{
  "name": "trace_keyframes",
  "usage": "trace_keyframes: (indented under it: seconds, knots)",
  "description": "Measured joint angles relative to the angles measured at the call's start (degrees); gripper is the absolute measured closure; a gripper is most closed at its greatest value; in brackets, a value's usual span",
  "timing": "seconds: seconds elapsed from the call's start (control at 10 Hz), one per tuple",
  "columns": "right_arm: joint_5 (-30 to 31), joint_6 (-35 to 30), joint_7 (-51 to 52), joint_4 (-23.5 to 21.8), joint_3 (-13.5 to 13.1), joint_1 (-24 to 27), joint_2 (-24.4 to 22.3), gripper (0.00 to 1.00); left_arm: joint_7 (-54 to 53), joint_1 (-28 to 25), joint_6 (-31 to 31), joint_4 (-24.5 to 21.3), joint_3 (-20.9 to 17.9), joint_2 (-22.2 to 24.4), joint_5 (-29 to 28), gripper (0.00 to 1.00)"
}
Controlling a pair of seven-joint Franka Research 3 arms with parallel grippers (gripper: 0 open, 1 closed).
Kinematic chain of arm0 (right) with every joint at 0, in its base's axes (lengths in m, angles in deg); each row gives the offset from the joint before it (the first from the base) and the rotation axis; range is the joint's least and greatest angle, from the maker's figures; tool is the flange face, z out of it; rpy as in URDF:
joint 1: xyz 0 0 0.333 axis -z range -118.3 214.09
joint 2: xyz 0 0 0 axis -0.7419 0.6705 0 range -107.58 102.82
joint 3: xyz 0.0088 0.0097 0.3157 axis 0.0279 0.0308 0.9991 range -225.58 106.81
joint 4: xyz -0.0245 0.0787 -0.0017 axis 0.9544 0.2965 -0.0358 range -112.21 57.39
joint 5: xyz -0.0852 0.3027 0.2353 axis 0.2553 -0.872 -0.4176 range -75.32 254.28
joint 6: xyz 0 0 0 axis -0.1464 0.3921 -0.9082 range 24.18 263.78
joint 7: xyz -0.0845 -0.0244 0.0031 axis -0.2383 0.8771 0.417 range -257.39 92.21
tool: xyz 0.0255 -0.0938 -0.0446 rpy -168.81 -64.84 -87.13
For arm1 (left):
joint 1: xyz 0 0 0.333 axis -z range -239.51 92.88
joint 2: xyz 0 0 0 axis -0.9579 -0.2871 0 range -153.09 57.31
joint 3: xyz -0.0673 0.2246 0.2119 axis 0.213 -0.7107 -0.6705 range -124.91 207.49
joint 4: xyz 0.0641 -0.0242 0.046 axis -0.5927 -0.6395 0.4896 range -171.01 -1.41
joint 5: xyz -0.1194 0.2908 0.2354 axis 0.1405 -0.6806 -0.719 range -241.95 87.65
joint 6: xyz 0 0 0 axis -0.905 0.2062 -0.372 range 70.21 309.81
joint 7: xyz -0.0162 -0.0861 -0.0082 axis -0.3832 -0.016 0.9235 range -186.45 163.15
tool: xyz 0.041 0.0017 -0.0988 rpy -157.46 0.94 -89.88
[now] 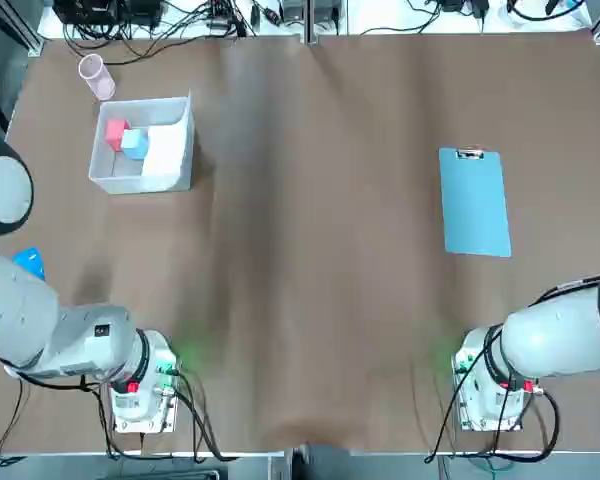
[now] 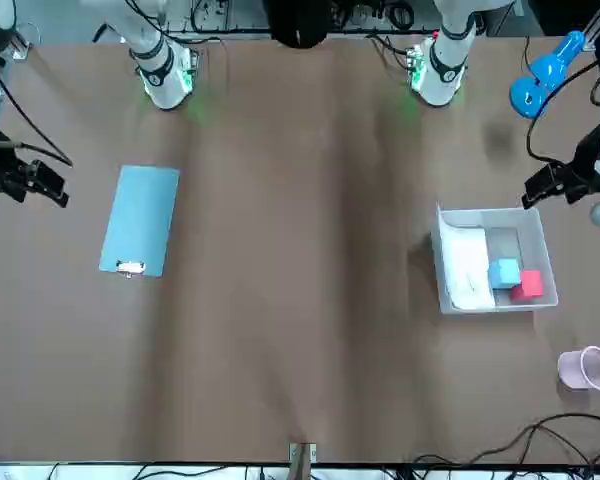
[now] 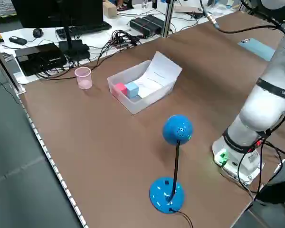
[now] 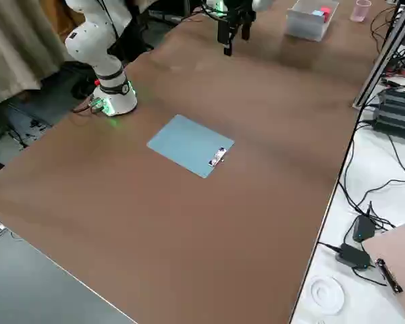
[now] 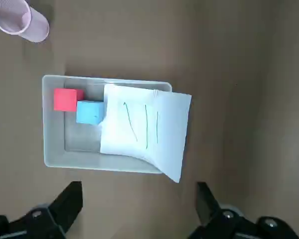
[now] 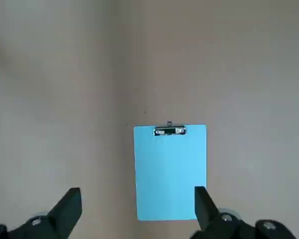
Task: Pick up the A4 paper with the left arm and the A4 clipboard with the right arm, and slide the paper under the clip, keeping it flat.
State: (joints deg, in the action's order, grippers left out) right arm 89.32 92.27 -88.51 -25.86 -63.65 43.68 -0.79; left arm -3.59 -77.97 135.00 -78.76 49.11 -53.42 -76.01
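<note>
We judge the main risk to lie with the thin white sheet of A4 paper (image 5: 144, 132): it is not flat on the brown bench (image 1: 320, 300) but sits slumped in the white plastic bin (image 5: 54, 159), one edge draped over the bin's rim and the rest curving down beside a red cube (image 5: 65, 99) and a blue cube (image 5: 89, 112). A pinch on that overhanging edge could crease or fold it, or drag the light bin along, and a limp sheet may sag before it reaches the clip. The flat light-blue A4 clipboard (image 1: 474, 203) lies well apart on the right side of the bench, flush with the surface, its small metal clip (image 1: 470, 154) at the far short end; we expect the fingers may struggle to get under so thin a board, and could push it away instead. A pink plastic cup (image 1: 96, 76) stands near the bin and could be knocked over. The left hand (image 5: 139, 211) hangs above the bin looking straight down, fingers spread wide and empty. The right hand (image 6: 138, 211) hangs likewise above the clipboard's near end, fingers spread apart, holding nothing. Both arms are raised clear of the bench, neither touching its object. A blue desk lamp (image 3: 173, 161) stands near the left arm's base, within reach of a wide elbow swing.
</note>
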Motion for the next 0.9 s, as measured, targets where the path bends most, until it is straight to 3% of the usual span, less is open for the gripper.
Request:
trace_keyframes:
  seconds: [0.5,0.9]
  knots:
    - [0.0,0.0,0.0,0.0,-0.1,0.0,0.0,0.00,-0.2,-0.7,0.0,-0.2,0.1,-0.5,0.0,0.00]
    - [0.0,0.0,0.0,0.0,-0.1,0.0,0.0,0.00,3.4,3.0,1.0,-0.4,1.2,-5.5,-5.2,0.00]
